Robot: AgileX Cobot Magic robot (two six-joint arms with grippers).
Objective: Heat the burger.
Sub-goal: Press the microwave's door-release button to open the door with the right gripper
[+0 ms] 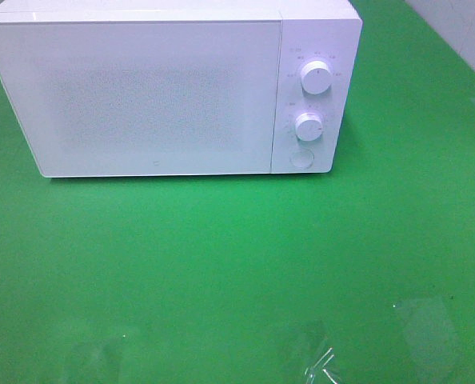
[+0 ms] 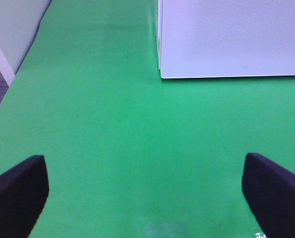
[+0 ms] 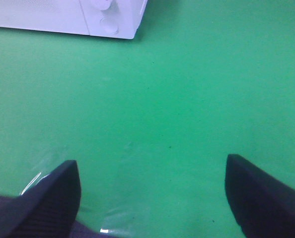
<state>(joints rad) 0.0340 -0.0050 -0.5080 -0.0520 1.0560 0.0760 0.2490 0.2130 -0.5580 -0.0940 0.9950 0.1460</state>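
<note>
Left fingers and right fingers: matte black, blunt, finely textured wedges.

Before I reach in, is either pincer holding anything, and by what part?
Nothing is held: the left pincer and the right pincer are both open and empty.

Burger apparently out of sight.

Microwave on table, toward the back
</note>
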